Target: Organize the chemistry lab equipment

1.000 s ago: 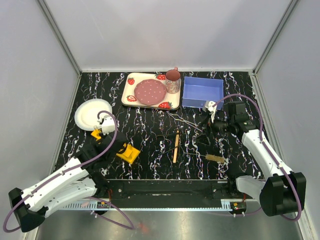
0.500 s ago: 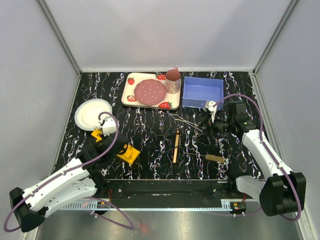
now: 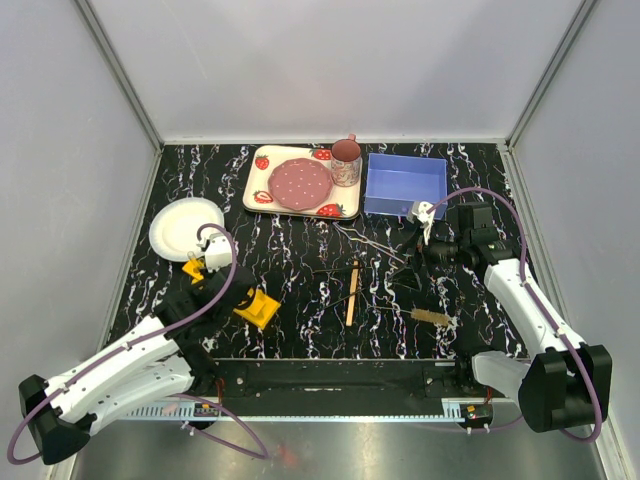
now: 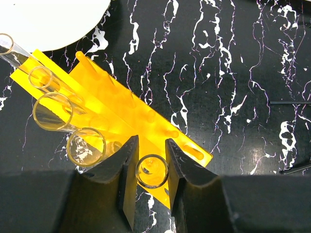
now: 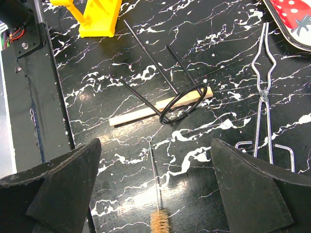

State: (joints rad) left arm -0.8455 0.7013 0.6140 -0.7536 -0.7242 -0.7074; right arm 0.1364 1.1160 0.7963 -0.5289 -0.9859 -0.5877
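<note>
Top external: marbled tabletop (image 3: 300,250), grey walls (image 3: 340,60)

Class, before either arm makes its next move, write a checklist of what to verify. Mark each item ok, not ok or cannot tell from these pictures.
1. Left gripper shut on the clear glass tube: ok.
2. That tube seated in a hole of the yellow rack: cannot tell.
3. Four other tubes resting in the rack: ok.
4. Right gripper open and holding nothing: ok.
5. Wire tongs, wooden stick and tube brush put away: not ok, all lying loose.
</note>
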